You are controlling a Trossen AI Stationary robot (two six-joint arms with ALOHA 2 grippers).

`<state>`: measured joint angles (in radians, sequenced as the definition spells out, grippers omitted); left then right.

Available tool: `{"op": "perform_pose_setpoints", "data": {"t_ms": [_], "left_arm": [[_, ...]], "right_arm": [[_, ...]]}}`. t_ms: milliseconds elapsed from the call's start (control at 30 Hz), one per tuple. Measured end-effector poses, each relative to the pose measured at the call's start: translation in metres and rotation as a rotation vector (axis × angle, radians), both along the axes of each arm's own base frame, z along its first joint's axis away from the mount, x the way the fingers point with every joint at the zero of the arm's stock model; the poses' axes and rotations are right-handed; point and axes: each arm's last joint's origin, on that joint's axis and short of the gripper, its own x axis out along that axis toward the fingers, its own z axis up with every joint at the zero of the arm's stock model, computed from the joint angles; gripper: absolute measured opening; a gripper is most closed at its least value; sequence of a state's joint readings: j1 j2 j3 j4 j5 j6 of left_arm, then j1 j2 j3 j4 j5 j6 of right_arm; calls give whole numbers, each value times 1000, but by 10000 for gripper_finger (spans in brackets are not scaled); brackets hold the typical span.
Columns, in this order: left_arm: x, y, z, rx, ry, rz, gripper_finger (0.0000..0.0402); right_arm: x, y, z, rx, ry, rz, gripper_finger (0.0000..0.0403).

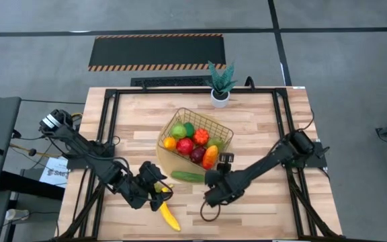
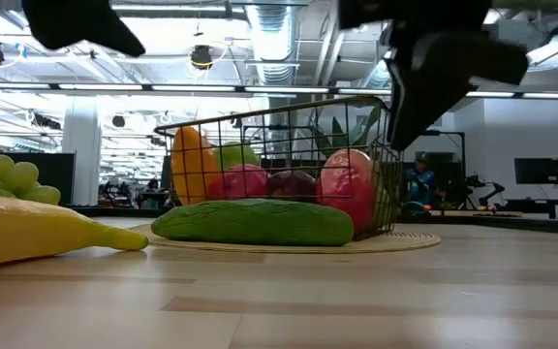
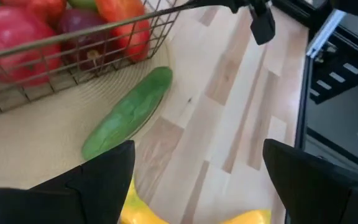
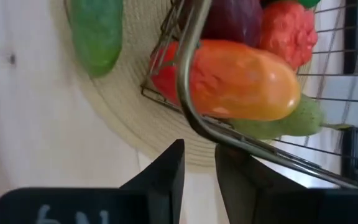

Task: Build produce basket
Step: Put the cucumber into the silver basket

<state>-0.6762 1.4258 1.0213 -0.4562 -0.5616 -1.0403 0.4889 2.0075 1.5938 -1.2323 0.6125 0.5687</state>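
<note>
Gold-tan wire mesh forms the square basket (image 1: 195,139), which sits on a round woven tan mat (image 1: 168,161) near the middle of the pale wooden desk (image 1: 261,121). It already holds most of the plastic produce (image 1: 193,141): red, green and orange pieces heaped together, so the open grid sides keep them from rolling off.

A long green plastic cucumber (image 1: 188,177) lies just outside the basket, on the mat's edge at the side nearer the arms. A yellow plastic banana (image 1: 168,216) lies farther from the basket on bare wood, and the low view shows a bunch of green plastic grapes (image 2: 6,178) beside it. These three look like what is left to load.

The left tool (image 1: 154,185) hovers above the banana, at the end nearer the basket, with its jaws spread wide and nothing between them (a stance that suits a reach down for the banana).

The right tool (image 1: 215,190) sits close to the basket's near corner, just past the cucumber's end. Its fingers (image 4: 166,171) stand nearly together with a thin gap; the basket's wire rim is right by them, and I cannot tell for sure whether they hold it.

A small potted green plant (image 1: 220,84) stands behind the basket, apart from the work.
</note>
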Motion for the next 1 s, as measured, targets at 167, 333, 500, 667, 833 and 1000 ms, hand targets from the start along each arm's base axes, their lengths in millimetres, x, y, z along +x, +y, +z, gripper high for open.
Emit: {"op": "perform_pose_setpoints", "data": {"t_ms": [167, 333, 500, 667, 833, 1000], "left_arm": [[-4, 5, -15, -20, 10, 89, 338], [-8, 9, -21, -13, 31, 158, 338], [-7, 10, -23, 100, 29, 120, 338], [15, -3, -47, 227, 45, -42, 338], [35, -4, -77, 343, 64, -39, 338], [46, 9, -97, 392, 165, -55, 338]], "right_arm": [[4, -14, -2, 3, 34, -21, 112], [-14, -8, 15, 14, 45, -56, 113], [-46, 8, 57, 90, -87, -57, 113], [-80, 12, 100, 213, -262, -113, 113], [-102, 12, 124, 310, -381, -166, 113], [-112, 16, 131, 339, -426, -167, 113]]}}
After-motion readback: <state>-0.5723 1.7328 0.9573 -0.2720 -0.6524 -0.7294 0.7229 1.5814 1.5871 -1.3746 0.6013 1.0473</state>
